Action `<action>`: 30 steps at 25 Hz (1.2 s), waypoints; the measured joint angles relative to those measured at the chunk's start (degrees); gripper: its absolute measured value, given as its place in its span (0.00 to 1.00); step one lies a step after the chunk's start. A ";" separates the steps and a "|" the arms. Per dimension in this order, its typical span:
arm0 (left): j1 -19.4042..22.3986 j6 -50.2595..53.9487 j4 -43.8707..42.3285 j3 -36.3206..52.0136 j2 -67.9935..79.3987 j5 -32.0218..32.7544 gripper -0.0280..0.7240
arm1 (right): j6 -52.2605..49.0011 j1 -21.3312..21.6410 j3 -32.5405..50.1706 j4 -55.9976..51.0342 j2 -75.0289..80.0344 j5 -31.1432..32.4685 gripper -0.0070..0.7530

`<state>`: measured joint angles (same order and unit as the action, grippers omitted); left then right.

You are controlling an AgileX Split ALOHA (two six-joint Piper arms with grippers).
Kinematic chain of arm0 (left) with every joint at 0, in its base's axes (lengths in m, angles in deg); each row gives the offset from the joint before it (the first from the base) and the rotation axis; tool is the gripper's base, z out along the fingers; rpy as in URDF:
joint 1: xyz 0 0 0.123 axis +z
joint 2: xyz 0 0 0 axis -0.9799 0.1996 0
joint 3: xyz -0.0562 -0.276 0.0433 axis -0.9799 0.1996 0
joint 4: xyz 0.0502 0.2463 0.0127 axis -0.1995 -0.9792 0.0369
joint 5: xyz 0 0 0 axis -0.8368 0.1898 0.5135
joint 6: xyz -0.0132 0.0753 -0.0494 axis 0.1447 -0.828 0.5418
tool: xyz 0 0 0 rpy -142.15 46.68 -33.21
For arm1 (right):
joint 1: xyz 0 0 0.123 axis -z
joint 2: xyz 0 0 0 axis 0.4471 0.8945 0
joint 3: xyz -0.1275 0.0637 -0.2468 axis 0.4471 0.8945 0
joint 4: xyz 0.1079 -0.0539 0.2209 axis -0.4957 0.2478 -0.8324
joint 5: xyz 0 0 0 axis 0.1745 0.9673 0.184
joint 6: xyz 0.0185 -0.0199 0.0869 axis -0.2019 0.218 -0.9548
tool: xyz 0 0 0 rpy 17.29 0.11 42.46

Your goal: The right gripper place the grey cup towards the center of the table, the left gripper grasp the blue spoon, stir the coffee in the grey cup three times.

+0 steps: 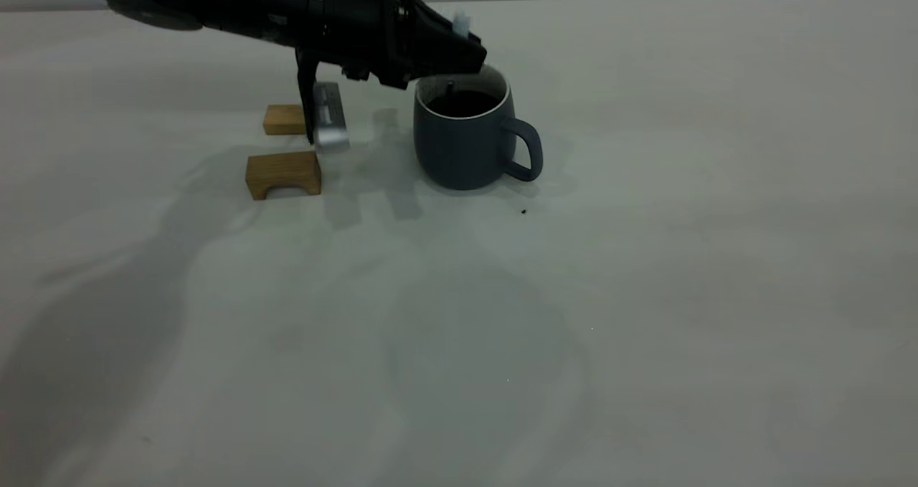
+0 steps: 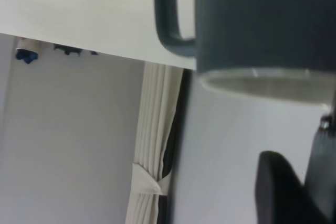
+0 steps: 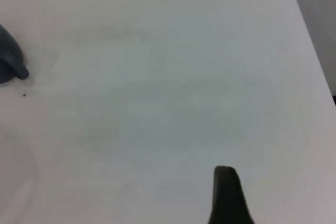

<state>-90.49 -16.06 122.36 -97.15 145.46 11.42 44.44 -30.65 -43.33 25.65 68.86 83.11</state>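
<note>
While the left gripper point(image 1: 470, 51) reaches in from about 10 o'clock, it sits right over the far rim of the cup point(image 1: 459, 150) and it's opening to let go of the spoon point(image 1: 460, 22). You can see the pale blue handle end poking out the top of the gripper, and the thin grey neck drops down into the coffee point(image 1: 462, 104) on the 9 o'clock side of the cup's opening. The bowl of the spoon is under the liquid, so no view of it.

The cup stands upright on the table point(image 1: 645, 293), toward 12 o'clock from the table's middle, handle pointing to 3 o'clock. A tiny dark speck point(image 1: 524, 211) lies on the table at roughly 5 o'clock from the cup, near it but not touching.

Out at 9 o'clock from the cup are 2 wooden blocks, the far block point(image 1: 285, 120) and the near block point(image 1: 283, 173), apart from each other. A silver ribbed piece point(image 1: 330, 117) hangs down off the left arm just beside them, on their 3 o'clock side.

The right gripper point(image 3: 226, 198) isn't in the exterior view. Its own camera shows it above bare table, well apart from the cup, with only the handle edge in shot, and the gripper is open
</note>
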 joint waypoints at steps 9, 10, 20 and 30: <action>0.77 -1.14 -1.02 0.00 -0.80 5.05 0.69 | 0.00 0.00 0.00 0.00 0.00 0.00 0.72; 1.15 -2.13 -2.11 0.00 -1.64 5.30 0.70 | 0.00 0.00 0.00 0.00 0.00 0.00 0.72; 2.48 -19.68 -36.15 0.00 -20.86 15.55 0.68 | 0.00 0.00 0.00 0.00 0.00 0.00 0.72; 2.67 -23.71 -68.72 0.05 -47.18 18.79 0.62 | 0.00 0.00 0.00 0.00 0.00 0.00 0.72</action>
<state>-87.83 -39.77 53.63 -97.10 98.28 30.22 44.44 -30.65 -43.33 25.65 68.86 83.11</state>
